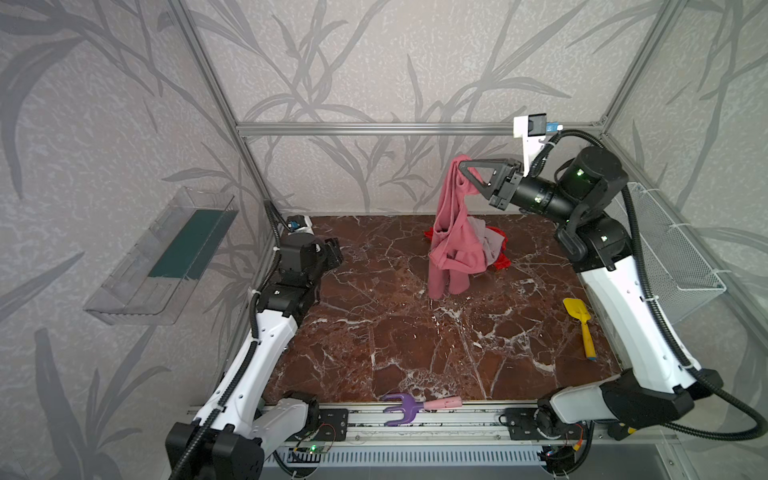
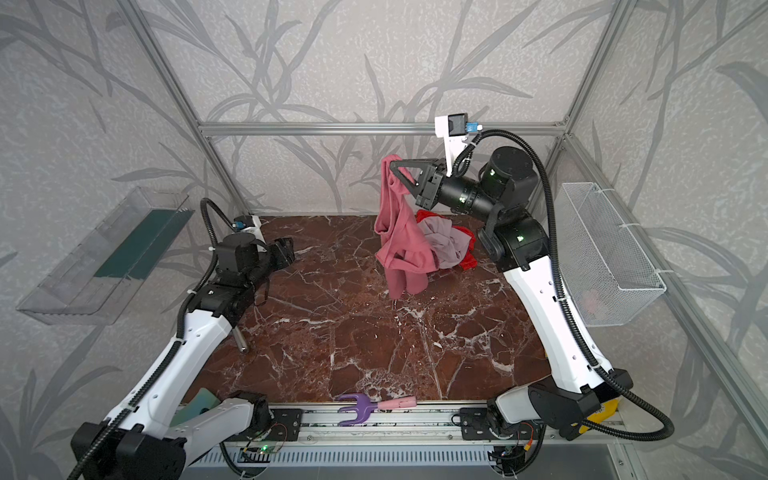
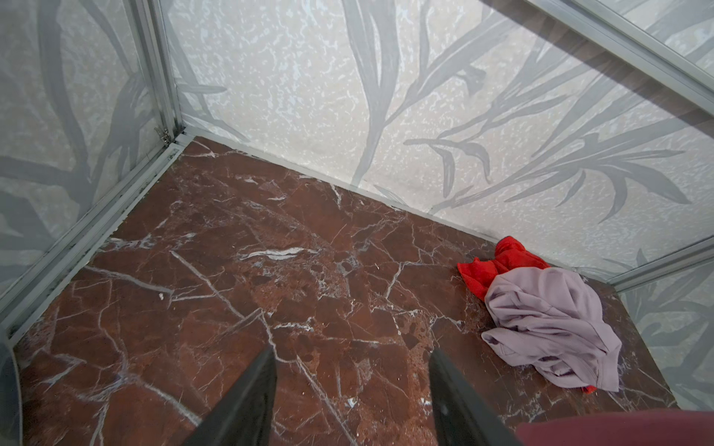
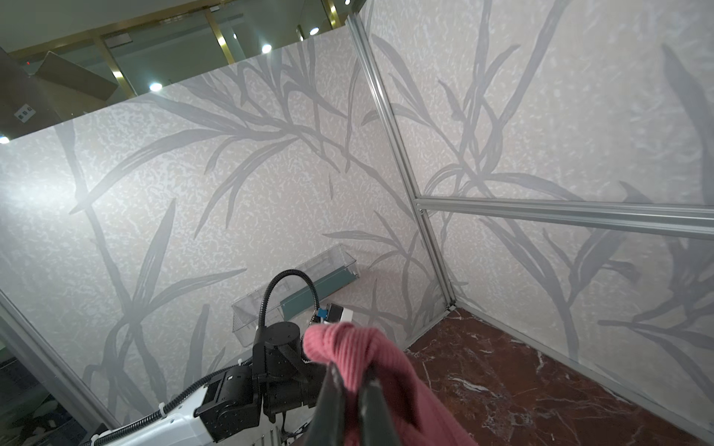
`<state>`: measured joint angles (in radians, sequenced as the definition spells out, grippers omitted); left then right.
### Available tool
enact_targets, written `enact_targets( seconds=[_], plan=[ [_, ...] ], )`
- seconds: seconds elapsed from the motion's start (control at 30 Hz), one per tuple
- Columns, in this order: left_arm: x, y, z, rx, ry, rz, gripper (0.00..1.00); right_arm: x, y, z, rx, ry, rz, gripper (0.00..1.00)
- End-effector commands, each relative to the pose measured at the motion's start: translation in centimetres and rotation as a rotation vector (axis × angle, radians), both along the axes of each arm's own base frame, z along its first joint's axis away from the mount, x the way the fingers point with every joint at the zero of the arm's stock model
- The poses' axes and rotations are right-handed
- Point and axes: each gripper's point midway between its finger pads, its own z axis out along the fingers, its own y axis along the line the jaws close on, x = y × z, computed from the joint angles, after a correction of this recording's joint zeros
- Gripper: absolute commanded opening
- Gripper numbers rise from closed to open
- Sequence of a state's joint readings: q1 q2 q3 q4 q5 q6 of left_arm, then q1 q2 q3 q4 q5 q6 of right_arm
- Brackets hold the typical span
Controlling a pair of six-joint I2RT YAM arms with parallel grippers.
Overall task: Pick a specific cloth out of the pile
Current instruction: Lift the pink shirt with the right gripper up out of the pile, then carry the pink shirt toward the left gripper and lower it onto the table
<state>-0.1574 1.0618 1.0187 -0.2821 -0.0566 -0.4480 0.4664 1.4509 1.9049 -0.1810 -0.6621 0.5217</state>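
Lift the pink cloth [image 1: 451, 232] straight up and clear of the pile [image 1: 490, 243] at the back right of the desk [image 1: 374, 332] with the right gripper [image 1: 461, 165], shut tight on a bunched, ribbed fold at the cloth's upper end. Raise far enough to bring the two hanging tails off the desk; contact there not decidable from the top views. Avoid sideways swings, likely to drag the lilac cloth [image 3: 548, 320] and red cloth [image 3: 498, 266] along. Leave the left gripper [image 3: 351, 353] moving well above the desk at the left edge, jaws partly apart, holding nothing, well apart from the pile. Treat the held cloth as a limp strip: long axis near vertical, upper end at the right gripper high above the back of the desk, lower end pointing down at the desk just in front of the pile, midsection folded and bulging beside it.
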Motion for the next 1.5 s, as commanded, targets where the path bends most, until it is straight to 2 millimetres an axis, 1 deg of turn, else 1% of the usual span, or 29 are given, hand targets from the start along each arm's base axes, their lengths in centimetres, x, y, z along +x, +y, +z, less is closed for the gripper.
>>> enact_targets(
  seconds=[0.0, 0.13, 0.3, 0.47, 0.53, 0.67, 0.77, 0.9, 0.97, 1.1, 1.23, 1.27, 1.3, 1.33, 1.37, 1.4, 1.43, 1.47],
  plan=[
    [-1.8, 0.8, 1.1, 0.006, 0.027, 0.037, 0.61, -1.1, 1.8, 0.7, -0.007, -0.069, 0.024, 0.00],
    [-3.5, 1.2, 1.9, 0.014, 0.033, 0.044, 0.61, -0.8, 5.3, -1.9, -0.056, -0.045, 0.062, 0.00],
    [-5.3, 1.6, 2.4, 0.018, 0.030, 0.044, 0.61, 0.7, 9.4, -5.9, -0.100, 0.013, 0.085, 0.00],
    [-6.4, 1.8, 2.2, 0.034, 0.043, 0.042, 0.62, 2.8, 13.5, -11.0, -0.143, 0.062, 0.079, 0.00],
    [-6.8, 1.9, 2.2, 0.040, 0.051, 0.043, 0.62, 3.6, 15.6, -13.6, -0.177, 0.093, 0.087, 0.00],
    [-7.7, 2.2, 2.3, 0.048, 0.048, 0.046, 0.62, 4.2, 19.7, -17.9, -0.231, 0.127, 0.115, 0.00],
    [-8.3, 2.4, 2.6, 0.055, 0.039, 0.052, 0.62, 4.5, 22.3, -21.0, -0.266, 0.155, 0.133, 0.00],
    [-9.0, 2.4, 2.8, 0.060, 0.040, 0.042, 0.62, 4.8, 25.3, -24.9, -0.310, 0.196, 0.158, 0.00],
    [-9.3, 2.5, 2.9, 0.069, 0.041, 0.042, 0.62, 4.7, 26.9, -26.7, -0.331, 0.214, 0.178, 0.00],
    [-9.8, 2.9, 3.1, 0.086, 0.038, 0.055, 0.62, 4.6, 29.5, -29.9, -0.360, 0.254, 0.202, 0.00],
    [-10.1, 3.0, 3.4, 0.092, 0.026, 0.053, 0.62, 4.1, 32.0, -33.1, -0.395, 0.304, 0.243, 0.00],
    [-10.2, 3.0, 3.5, 0.091, 0.025, 0.050, 0.62, 3.9, 32.6, -33.5, -0.402, 0.309, 0.256, 0.01],
    [-10.2, 2.9, 3.5, 0.092, 0.023, 0.047, 0.62, 3.8, 33.1, -34.4, -0.415, 0.320, 0.262, 0.04],
    [-10.1, 2.8, 3.5, 0.093, 0.024, 0.042, 0.62, 3.6, 33.7, -34.8, -0.423, 0.325, 0.274, 0.07],
    [-10.1, 2.7, 3.6, 0.092, 0.023, 0.035, 0.62, 3.4, 34.1, -35.2, -0.429, 0.331, 0.289, 0.12],
    [-10.1, 2.6, 3.6, 0.091, 0.023, 0.028, 0.62, 3.3, 34.3, -35.5, -0.435, 0.338, 0.300, 0.21],
    [-10.0, 2.4, 3.7, 0.091, 0.020, 0.017, 0.62, 3.3, 34.4, -35.7, -0.443, 0.346, 0.301, 0.34],
    [-9.9, 2.2, 3.7, 0.090, 0.019, 0.004, 0.62, 3.7, 34.2, -35.9, -0.450, 0.350, 0.282, 0.49]
  ],
)
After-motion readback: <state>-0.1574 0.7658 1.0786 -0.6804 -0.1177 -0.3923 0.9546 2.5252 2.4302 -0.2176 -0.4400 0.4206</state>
